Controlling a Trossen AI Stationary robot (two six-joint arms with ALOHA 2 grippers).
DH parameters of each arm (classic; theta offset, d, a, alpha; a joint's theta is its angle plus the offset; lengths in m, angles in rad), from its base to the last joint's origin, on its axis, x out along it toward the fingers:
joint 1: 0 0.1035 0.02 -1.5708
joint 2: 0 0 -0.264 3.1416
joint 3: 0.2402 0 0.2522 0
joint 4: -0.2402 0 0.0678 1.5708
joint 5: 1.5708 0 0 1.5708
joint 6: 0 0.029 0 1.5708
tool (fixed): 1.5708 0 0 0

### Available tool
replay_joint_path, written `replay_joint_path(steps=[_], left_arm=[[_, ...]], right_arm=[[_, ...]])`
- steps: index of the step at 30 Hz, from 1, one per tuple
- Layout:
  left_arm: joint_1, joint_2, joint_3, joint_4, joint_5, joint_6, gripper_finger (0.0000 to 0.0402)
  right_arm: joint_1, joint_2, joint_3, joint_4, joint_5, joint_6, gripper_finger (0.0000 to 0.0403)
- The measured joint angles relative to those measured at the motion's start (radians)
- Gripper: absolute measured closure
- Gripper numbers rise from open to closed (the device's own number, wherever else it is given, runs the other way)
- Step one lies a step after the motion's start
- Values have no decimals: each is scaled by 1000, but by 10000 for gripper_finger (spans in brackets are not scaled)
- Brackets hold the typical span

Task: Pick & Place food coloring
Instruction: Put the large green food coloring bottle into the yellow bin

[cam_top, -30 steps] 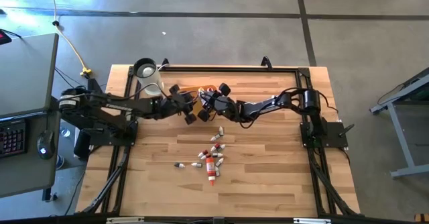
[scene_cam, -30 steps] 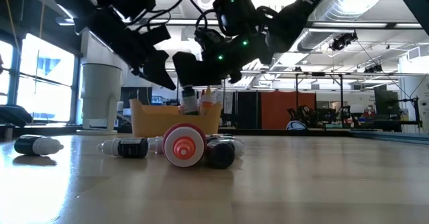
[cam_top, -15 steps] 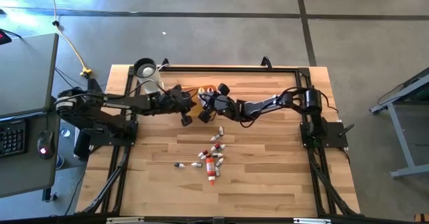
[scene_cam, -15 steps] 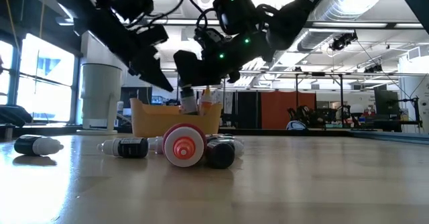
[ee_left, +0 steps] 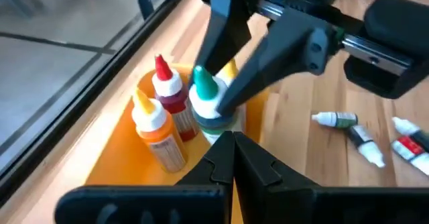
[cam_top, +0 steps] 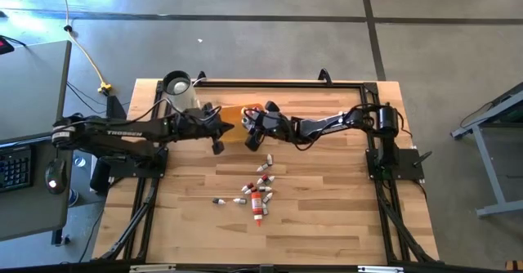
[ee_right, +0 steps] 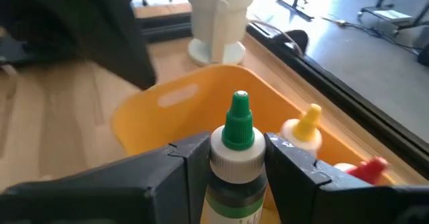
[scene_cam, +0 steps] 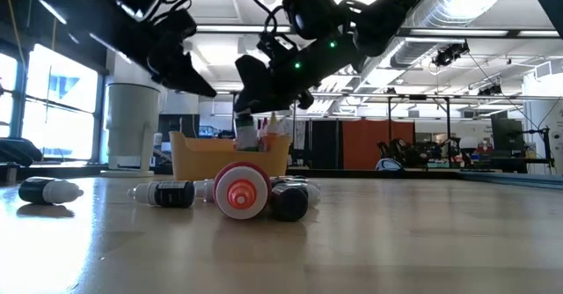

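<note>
The right hand is clamped on a green-capped bottle of food coloring, one finger on each side of the white collar; the bottle stands upright between them, its nozzle pointing away from the wrist, and hangs over the open yellow-orange tray; whether its base touches the tray floor cannot be told from these views.

Just beyond the held bottle, inside the tray, stand a yellow-capped bottle and a red-capped bottle; both are close beside the hand's fingers.

The bottle looks light, small and of smooth plastic, so likely slippery and easy to tip; the hold on the white collar seems sound; a squeeze lower on the soft body might deform it.

The left hand hovers near the tray's edge on the side away from the right hand; its two fingers look drawn together with nothing between them.

The remaining loose bottles lie scattered on the bench, well apart from both hands, nearer the front edge; a red-and-white tube lies among them with its cap end toward the low camera; a white jug stands near the tray.
</note>
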Motion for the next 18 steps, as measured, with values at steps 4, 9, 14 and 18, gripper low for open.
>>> replay_joint_path(steps=[4,9,14,18], left_arm=[[56,39,-56,105,3,-4,401],[143,118,-61,178,169,-18,401],[177,250,-60,326,247,-38,401],[177,349,-59,403,270,-38,401]], right_arm=[[-3,0,0,-9,9,-1,276],[-7,-1,2,-15,-23,-27,276],[-31,-6,5,-38,-125,-18,276],[-42,-6,5,-42,-125,-6,276]])
